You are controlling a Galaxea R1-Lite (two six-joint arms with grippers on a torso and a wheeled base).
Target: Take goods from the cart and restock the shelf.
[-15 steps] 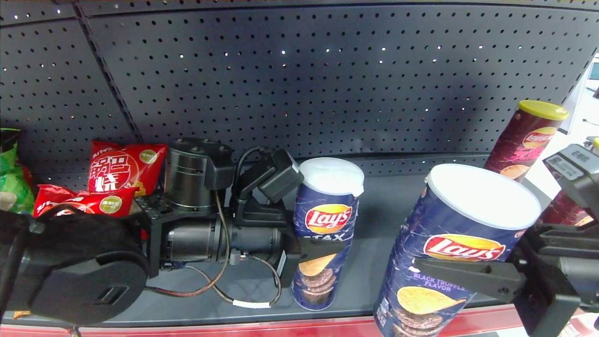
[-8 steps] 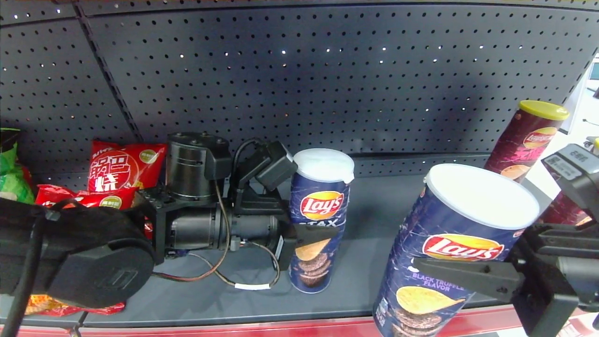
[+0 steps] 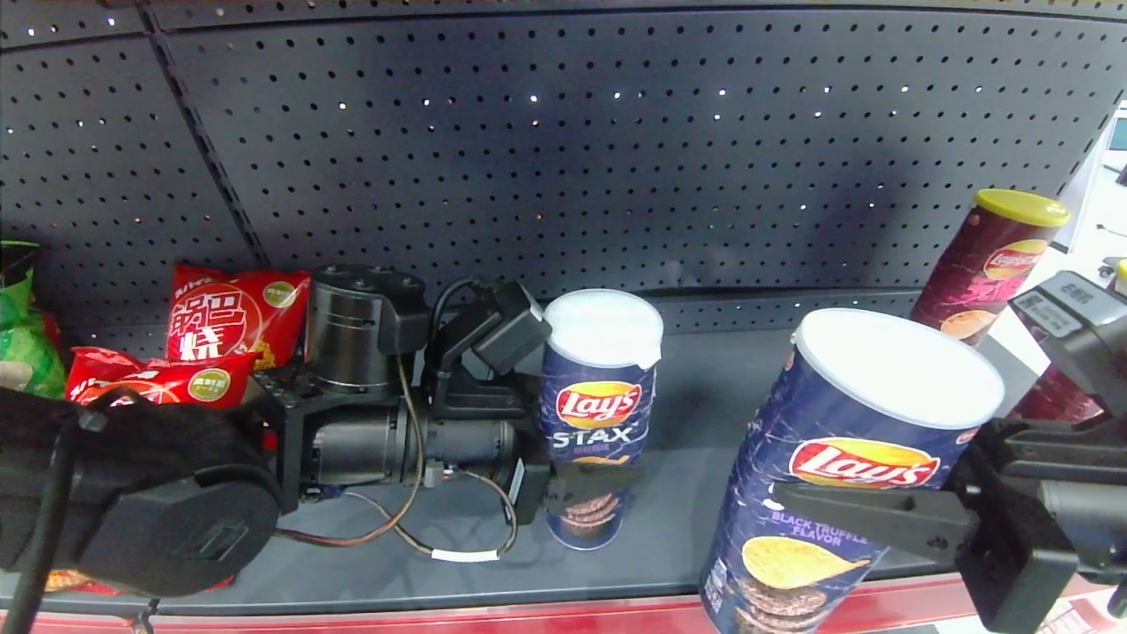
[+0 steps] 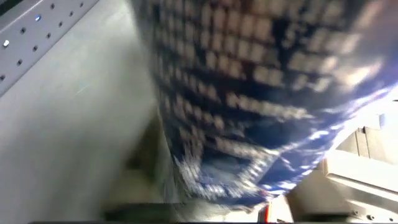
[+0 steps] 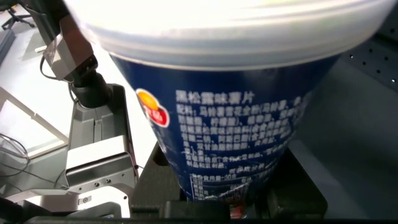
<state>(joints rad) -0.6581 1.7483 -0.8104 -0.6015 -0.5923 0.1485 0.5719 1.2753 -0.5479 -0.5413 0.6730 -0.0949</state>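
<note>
A blue chip can with a white lid [image 3: 597,407] stands upright on the grey shelf [image 3: 704,423], mid-shelf. My left gripper [image 3: 585,480] is opening around its lower part; the left wrist view looks close at this blue can [image 4: 249,106]. A second blue chip can [image 3: 845,475] is held up in front of the shelf's red front edge [image 3: 528,615], at the right, with my right gripper [image 3: 880,515] shut around its middle. The right wrist view looks along this can [image 5: 236,130] from below its white lid.
Red snack bags [image 3: 224,339] and a green bag [image 3: 22,335] lie at the shelf's left end. A maroon can with a yellow lid [image 3: 990,260] stands at the far right. Dark pegboard [image 3: 572,150] backs the shelf. Bare shelf lies between the two blue cans.
My left gripper shifted its blue can slightly left and back on the shelf and began to open. The right can edged slightly left.
</note>
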